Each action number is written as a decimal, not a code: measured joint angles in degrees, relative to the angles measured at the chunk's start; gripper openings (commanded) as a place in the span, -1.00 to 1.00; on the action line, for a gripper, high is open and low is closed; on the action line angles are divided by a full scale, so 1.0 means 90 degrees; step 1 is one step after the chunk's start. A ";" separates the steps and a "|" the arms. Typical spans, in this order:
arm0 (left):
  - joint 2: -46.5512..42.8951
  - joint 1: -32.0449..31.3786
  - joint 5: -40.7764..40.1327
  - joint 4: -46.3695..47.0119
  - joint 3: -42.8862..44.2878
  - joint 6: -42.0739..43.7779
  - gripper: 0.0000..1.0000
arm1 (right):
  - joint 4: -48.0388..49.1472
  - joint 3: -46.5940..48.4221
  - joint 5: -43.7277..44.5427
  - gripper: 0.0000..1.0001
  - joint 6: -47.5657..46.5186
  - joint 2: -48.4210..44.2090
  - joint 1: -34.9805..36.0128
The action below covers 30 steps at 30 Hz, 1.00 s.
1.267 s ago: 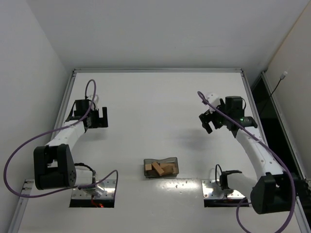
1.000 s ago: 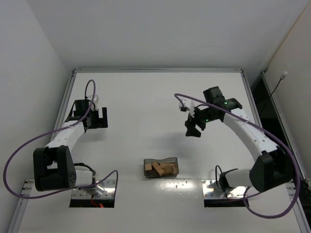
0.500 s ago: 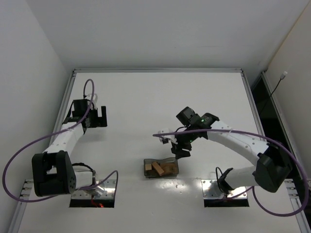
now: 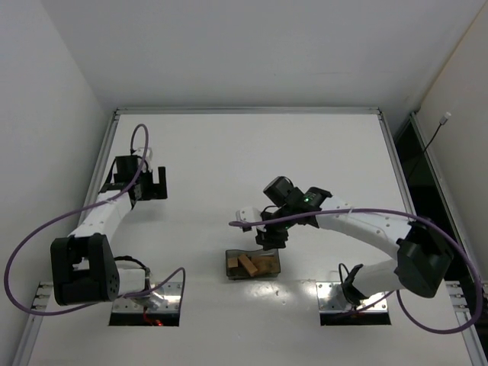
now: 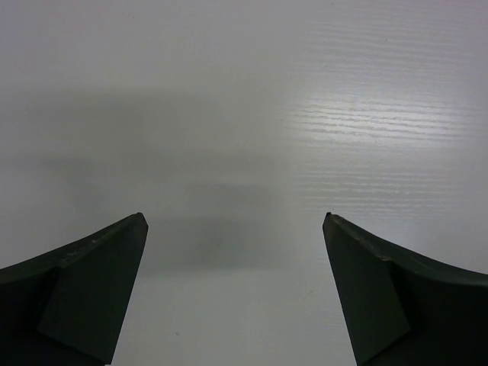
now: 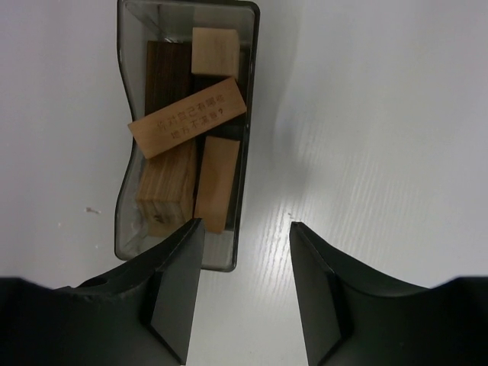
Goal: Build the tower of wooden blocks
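White table (image 4: 244,152); blocks (image 6: 187,118) loose in container (image 6: 130,213) at 6 o'clock, one atop the others. Right gripper (image 6: 244,225) hovers above, jaws apart, empty; left gripper (image 5: 235,217) spread at 9 o'clock. Next, likely: descend, pinch one block.

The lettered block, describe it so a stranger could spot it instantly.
On the white table, find the translucent grey container under the right gripper. Inside, one light tan block lies diagonally across the top of the others. It alone carries printed lettering.
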 measured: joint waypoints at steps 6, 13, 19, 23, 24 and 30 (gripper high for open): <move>0.0117 0.0000 -0.0129 0.0000 0.0075 0.0007 1.00 | 0.0279 -0.0027 0.0228 -0.09 0.0168 0.0335 0.0277; 0.0138 0.0000 -0.0238 0.0000 0.0185 0.0007 1.00 | 0.0663 -0.0347 0.0554 -0.18 0.0262 0.0600 0.0328; 0.0311 0.0000 -0.0299 0.0000 0.0296 0.0005 1.00 | 0.0763 -0.0384 0.0721 -0.29 0.0311 0.0986 0.0328; 0.0391 0.0000 -0.0325 0.0000 0.0355 0.0005 1.00 | 0.0777 -0.0372 0.0804 -1.00 0.0338 0.1229 0.0328; 0.0401 0.0000 -0.0330 0.0000 0.0364 0.0005 1.00 | 0.0753 -0.0367 0.0789 -1.00 0.0355 0.1270 0.0328; 0.0500 0.0000 -0.0403 -0.0027 0.0423 -0.0022 1.00 | 0.0782 -0.0330 0.0952 -1.00 0.0471 0.1280 0.0328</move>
